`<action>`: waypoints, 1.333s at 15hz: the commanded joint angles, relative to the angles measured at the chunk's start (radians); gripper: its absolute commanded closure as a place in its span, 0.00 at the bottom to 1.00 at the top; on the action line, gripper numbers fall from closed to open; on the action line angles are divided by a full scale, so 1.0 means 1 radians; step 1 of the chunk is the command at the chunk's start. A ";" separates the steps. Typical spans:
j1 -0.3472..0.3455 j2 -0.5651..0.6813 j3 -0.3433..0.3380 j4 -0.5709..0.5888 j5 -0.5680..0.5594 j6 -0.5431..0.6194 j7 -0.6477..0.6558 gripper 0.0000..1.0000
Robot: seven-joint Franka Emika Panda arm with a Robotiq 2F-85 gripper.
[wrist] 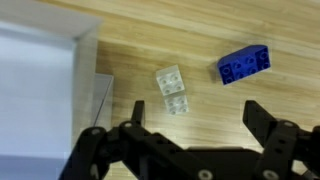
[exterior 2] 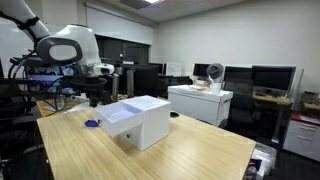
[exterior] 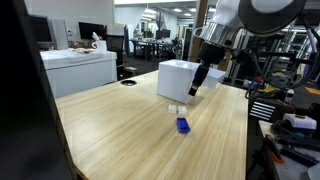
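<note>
My gripper [wrist: 198, 118] stands open above the wooden table [wrist: 200, 40], with nothing between its two black fingers [wrist: 262, 118]. Just beyond the fingertips two small clear-white bricks lie on the wood, and a blue brick [wrist: 243, 64] lies apart from them to the right. A white open box [wrist: 35, 90] fills the left of the wrist view. In an exterior view the gripper [exterior: 196, 88] hangs beside the white box [exterior: 180, 78], over the white bricks [exterior: 175, 108]; the blue brick [exterior: 183, 125] lies nearer the camera. The box [exterior 2: 140, 120] does not hide the gripper in either exterior view.
A small black disc [exterior: 128, 83] lies on the table's far side. A white cabinet [exterior: 80, 68] stands beyond the table. Cables and gear [exterior: 285, 105] crowd the table's right edge. Desks with monitors [exterior 2: 270, 80] line the back wall.
</note>
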 commanded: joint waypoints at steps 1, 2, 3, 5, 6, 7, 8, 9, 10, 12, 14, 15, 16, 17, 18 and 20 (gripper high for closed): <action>0.050 0.041 -0.031 0.018 0.103 -0.009 -0.158 0.00; 0.065 0.049 -0.035 0.021 0.135 -0.012 -0.203 0.00; 0.079 0.056 -0.029 0.019 0.156 -0.007 -0.234 0.00; 0.099 0.064 -0.017 0.011 0.184 0.000 -0.283 0.00; 0.108 0.068 -0.010 0.005 0.191 0.008 -0.304 0.00; 0.117 0.071 -0.004 0.000 0.195 0.011 -0.321 0.00; 0.128 0.074 0.001 -0.005 0.205 0.014 -0.346 0.00; 0.142 0.074 0.003 -0.010 0.223 0.006 -0.386 0.00; 0.155 0.074 0.006 -0.018 0.243 0.009 -0.435 0.00; 0.180 0.075 0.018 -0.033 0.296 0.023 -0.542 0.00; 0.195 0.085 0.021 -0.044 0.352 0.043 -0.633 0.00; 0.201 0.088 0.022 -0.048 0.378 0.054 -0.679 0.00; 0.207 0.094 0.024 -0.050 0.405 0.064 -0.722 0.00; 0.238 0.108 -0.002 -0.049 0.429 0.076 -0.760 0.00; 0.242 0.131 -0.001 -0.034 0.451 0.088 -0.792 0.00; 0.256 0.160 0.000 -0.034 0.488 0.142 -0.834 0.00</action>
